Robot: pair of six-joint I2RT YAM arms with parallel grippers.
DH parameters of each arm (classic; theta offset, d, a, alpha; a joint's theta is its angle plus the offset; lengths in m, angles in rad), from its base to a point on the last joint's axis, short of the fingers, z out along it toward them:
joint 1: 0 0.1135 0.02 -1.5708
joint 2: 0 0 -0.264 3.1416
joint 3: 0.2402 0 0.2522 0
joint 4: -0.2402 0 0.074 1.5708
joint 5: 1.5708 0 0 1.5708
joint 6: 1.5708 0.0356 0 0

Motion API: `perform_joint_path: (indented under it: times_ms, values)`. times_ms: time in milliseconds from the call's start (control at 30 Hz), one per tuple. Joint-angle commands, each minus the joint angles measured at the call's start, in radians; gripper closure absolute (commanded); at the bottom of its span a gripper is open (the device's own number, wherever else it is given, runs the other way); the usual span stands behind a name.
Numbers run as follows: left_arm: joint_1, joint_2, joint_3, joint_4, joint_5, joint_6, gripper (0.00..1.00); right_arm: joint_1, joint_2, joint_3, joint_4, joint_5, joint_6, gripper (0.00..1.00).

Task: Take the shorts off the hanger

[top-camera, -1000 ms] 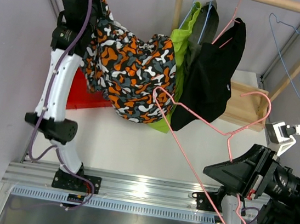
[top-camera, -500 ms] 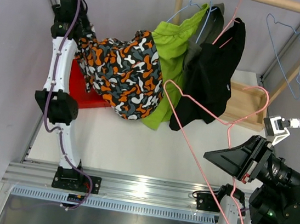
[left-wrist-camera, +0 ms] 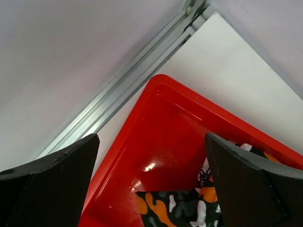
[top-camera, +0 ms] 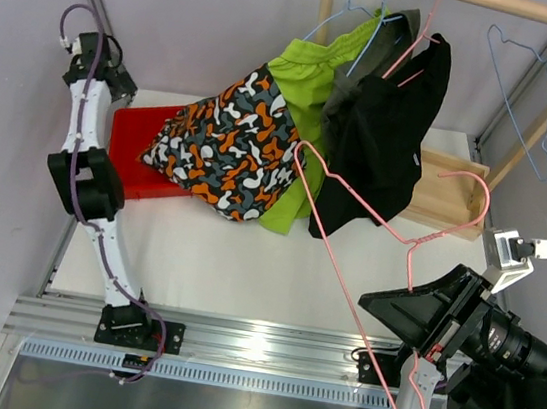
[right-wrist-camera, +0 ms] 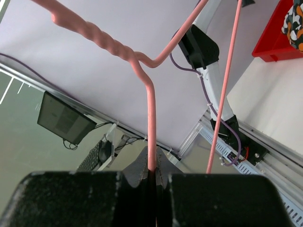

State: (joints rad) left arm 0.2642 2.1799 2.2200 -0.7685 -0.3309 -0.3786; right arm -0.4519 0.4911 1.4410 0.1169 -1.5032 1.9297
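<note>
L arm [top-camera: 83,154] now upright, gripper [left-wrist-camera: 150,138] agape

We are holding the left arm [top-camera: 80,154] raised and nearly straight at the far left, the left jaws standing wide apart. The right arm [top-camera: 490,395] is raised high by the near edge, the right jaws pinching tight on the pink hanger [right-wrist-camera: 151,132] wire.

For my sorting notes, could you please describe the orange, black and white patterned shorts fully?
The patterned shorts are soft, crumpled fabric in an orange, black and white blotch print. They lie bunched in a heap, one end inside the red tray, the rest spilling towards the lime green shorts, which they touch. The left gripper hangs open above the tray, clear of them.
</note>
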Motion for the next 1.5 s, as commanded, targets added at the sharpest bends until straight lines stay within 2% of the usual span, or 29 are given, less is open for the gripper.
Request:
perform_joint_path:
  times_ms: [0,133,267,400,467,667,733,867,933,1100,1200,1333,1400,1467]
  values:
    - [-0.038,-0.168,-0.003,0.086,0.29,-0.028,0.01,-0.016,0.007,0.006,-0.008,-0.045,-0.028,1.0]
    - [-0.187,-0.276,-0.049,0.135,0.317,0.07,0.01,-0.025,0.003,0.015,0.006,-0.046,-0.02,1.0]
    - [-0.307,-0.37,-0.104,0.086,0.314,0.121,0.01,-0.025,-0.009,0.021,-0.046,-0.049,-0.044,1.0]
    - [-0.316,-0.592,-0.393,0.193,0.337,0.118,0.01,-0.013,-0.016,0.029,-0.074,-0.049,-0.066,1.0]
    - [-0.315,-0.725,-0.534,0.234,0.406,0.133,0.01,-0.01,-0.023,0.027,-0.097,-0.048,-0.083,1.0]
    - [-0.315,-0.896,-0.73,0.302,0.637,0.182,0.01,-0.007,-0.037,0.024,-0.149,-0.046,-0.109,1.0]
    - [-0.315,-0.905,-0.772,0.299,0.706,0.181,0.01,-0.007,-0.036,0.03,-0.151,-0.048,-0.113,1.0]
    - [-0.327,-0.931,-0.861,0.391,0.782,0.167,0.01,-0.002,-0.045,0.018,-0.174,-0.048,-0.126,1.0]
    - [-0.344,-0.924,-0.862,0.403,0.806,0.168,0.01,-0.001,-0.048,0.012,-0.174,-0.048,-0.127,1.0]
    - [-0.379,-0.882,-0.884,0.411,0.806,0.175,0.0,-0.001,-0.054,0.002,-0.18,-0.045,-0.132,1.0]
    - [-0.41,-0.858,-0.905,0.431,0.761,0.188,0.02,0.001,-0.065,-0.02,-0.178,-0.045,-0.132,1.0]
    - [-0.433,-0.822,-0.916,0.452,0.705,0.205,0.34,0.005,-0.074,-0.048,-0.169,-0.045,-0.129,1.0]
    - [-0.434,-0.81,-0.925,0.465,0.693,0.208,0.39,0.009,-0.08,-0.07,-0.165,-0.043,-0.127,1.0]
    - [-0.442,-0.796,-0.925,0.465,0.672,0.219,0.5,0.009,-0.086,-0.08,-0.16,-0.04,-0.127,1.0]
